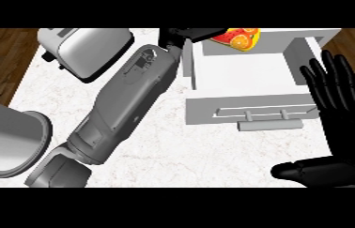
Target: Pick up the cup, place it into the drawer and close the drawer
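- Left hand (pixel 187 34): mostly cut off at the upper edge of the view; only a dark patch visible at the end of the grey left forearm (pixel 128 100). Cannot tell how it is set or whether anything is held.
- Cup (pixel 239 37): only partly visible at the top edge, orange-and-red citrus-slice pattern on yellow. Sits at the far end of the open drawer (pixel 243 72), just beside the left hand; contact between hand and cup hard to make out. Cannot tell whether resting on the drawer floor or above it.
- Drawer: white, pulled out, interior visible; front panel toward the lower side, with a bar handle (pixel 270 125) along it.
- Right hand (pixel 333 128): at the right edge of the view, fingers (pixel 331 77) straight and spread, released, thumb out toward the left near the bottom. Grasping nothing. Overlaps the drawer's right front corner in view; touching or not, cannot tell.
- Left forearm: runs diagonally from lower left to the drawer's far left corner, covering a strip of the marbled white worktop (pixel 173 147).
- Toaster (pixel 87 46): silver, upper left on the worktop, well apart from the drawer.
- Grey round vessel (pixel 21 142): at the left edge, cut off; kind not discernible.
- Wooden floor (pixel 14 58): visible beyond the worktop's left edge.
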